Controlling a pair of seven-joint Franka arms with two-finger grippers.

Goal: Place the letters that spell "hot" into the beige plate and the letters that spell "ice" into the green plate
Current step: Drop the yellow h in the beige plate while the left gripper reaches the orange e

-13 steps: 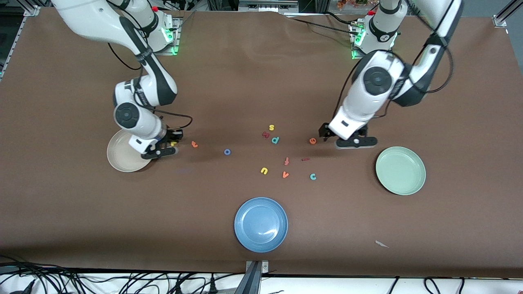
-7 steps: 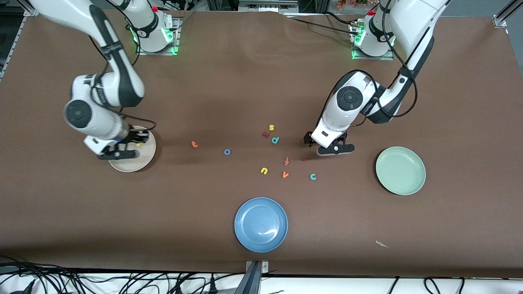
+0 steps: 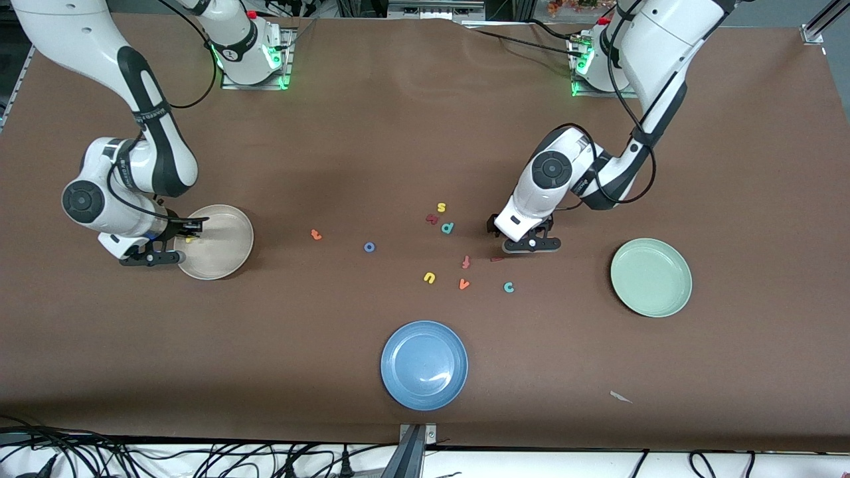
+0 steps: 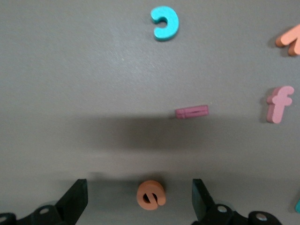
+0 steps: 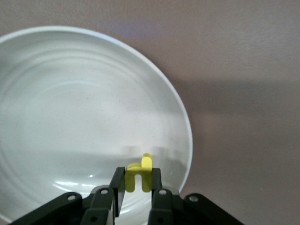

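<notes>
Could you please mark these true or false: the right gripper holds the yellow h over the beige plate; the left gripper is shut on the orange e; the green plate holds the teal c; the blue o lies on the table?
1. True: the right gripper is shut on the yellow h over the beige plate.
2. False: the left gripper is open around the orange e.
3. False: the green plate is empty; the teal c lies on the table.
4. True: the blue o lies on the table.

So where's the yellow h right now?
The yellow h is pinched in the right gripper, over the beige plate at the right arm's end.
</notes>
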